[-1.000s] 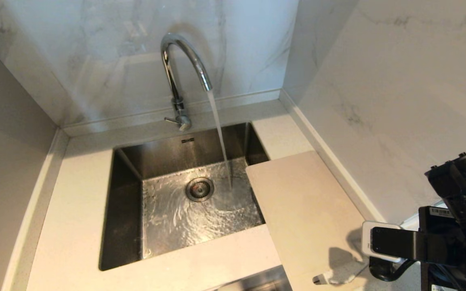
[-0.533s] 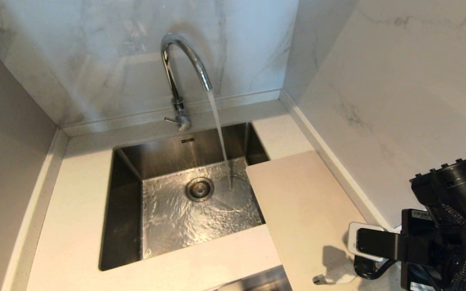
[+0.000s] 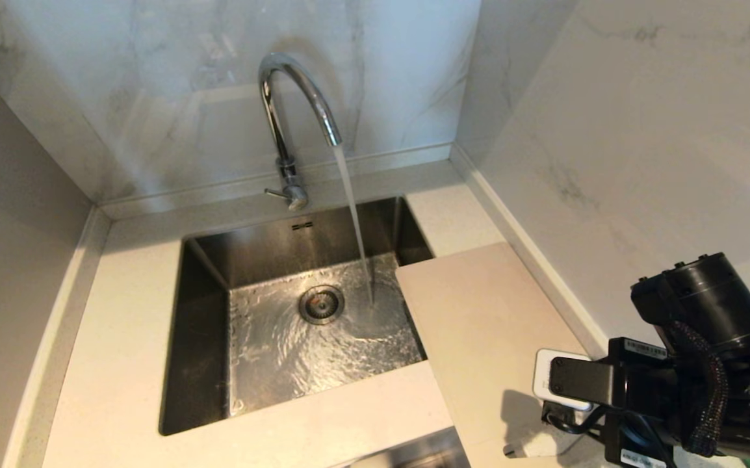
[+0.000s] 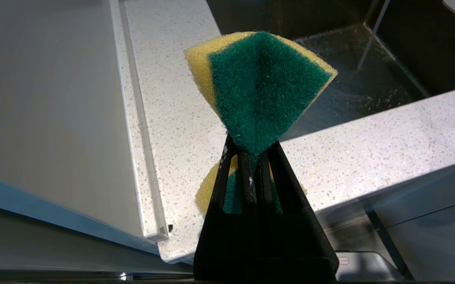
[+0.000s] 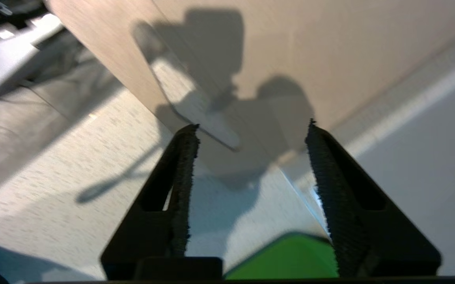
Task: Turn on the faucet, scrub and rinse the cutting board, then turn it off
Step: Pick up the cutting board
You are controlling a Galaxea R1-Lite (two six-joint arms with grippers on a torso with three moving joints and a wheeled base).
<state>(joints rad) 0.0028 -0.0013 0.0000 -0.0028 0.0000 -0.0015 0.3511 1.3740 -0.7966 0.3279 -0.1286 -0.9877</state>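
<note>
The counter is pale speckled stone with marble walls behind; the square brushed-steel sink is sunk into it at screen centre. The cutting board is laid flat on the counter at 4 o'clock of the drain, one corner overhanging the basin, probably so it can be slid under the water. It is thin, matte beige and round-cornered; its elongated handle slot is seen in the right wrist view. The faucet, a chrome gooseneck with a thin side lever, stands at 12 o'clock of the sink; water is running, so the first step is judged done. The right claw is spread, nothing between its textured black fingers, and is aimed at the board's slotted end, likely for a grab. A green mat edge is seen beneath it. The left claw is pressed together, pinching a folded yellow-and-green sponge, coarse scouring side out, held ready beside the sink.
</note>
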